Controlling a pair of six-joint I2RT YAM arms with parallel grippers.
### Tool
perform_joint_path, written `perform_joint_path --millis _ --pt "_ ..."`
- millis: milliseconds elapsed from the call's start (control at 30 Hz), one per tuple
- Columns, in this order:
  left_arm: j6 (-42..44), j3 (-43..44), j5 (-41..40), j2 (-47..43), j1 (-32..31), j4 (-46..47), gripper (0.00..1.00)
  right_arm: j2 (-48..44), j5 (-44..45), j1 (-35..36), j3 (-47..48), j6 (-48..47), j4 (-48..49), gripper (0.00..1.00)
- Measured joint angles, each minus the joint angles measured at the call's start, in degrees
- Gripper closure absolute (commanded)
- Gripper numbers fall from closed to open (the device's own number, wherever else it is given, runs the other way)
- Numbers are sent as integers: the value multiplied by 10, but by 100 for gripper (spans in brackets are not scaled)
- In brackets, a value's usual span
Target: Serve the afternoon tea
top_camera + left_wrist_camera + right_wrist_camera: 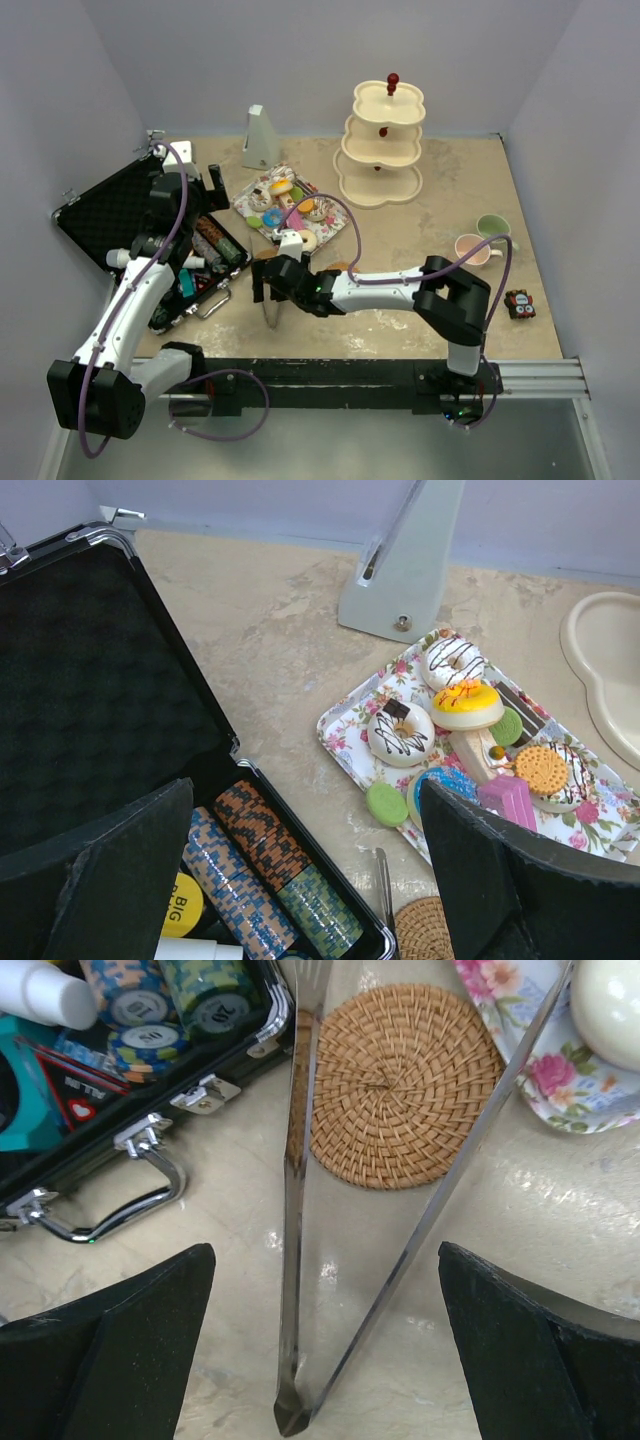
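Upper left of the top view, the black case [105,215] lies wide open, its foam-lined lid tilted up. Inside it, rows of striped poker chips [262,865] sit packed side by side, with a yellow disc marked BIG [185,905] just beside them, a white bottle [45,990] and a teal box [40,1100] too. Its chrome handle [120,1195] sticks out from the front edge. Just right of that handle, metal tongs [292,1210] lie flat, arms spread apart, joined end toward the bottom of the frame. At the back wall the grey pyramid [261,138] stands upright, a floral tray [345,725] just in front of it. Far right, a small red-and-black toy [519,303] sits alone.
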Motion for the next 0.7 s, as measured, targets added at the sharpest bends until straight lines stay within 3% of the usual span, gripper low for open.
perform_joint_path --millis 300,700 --pt "0 0 1 0 0 0 0 80 28 11 71 30 -110 1" --pt "0 0 4 0 0 0 0 137 83 28 146 20 -161 4"
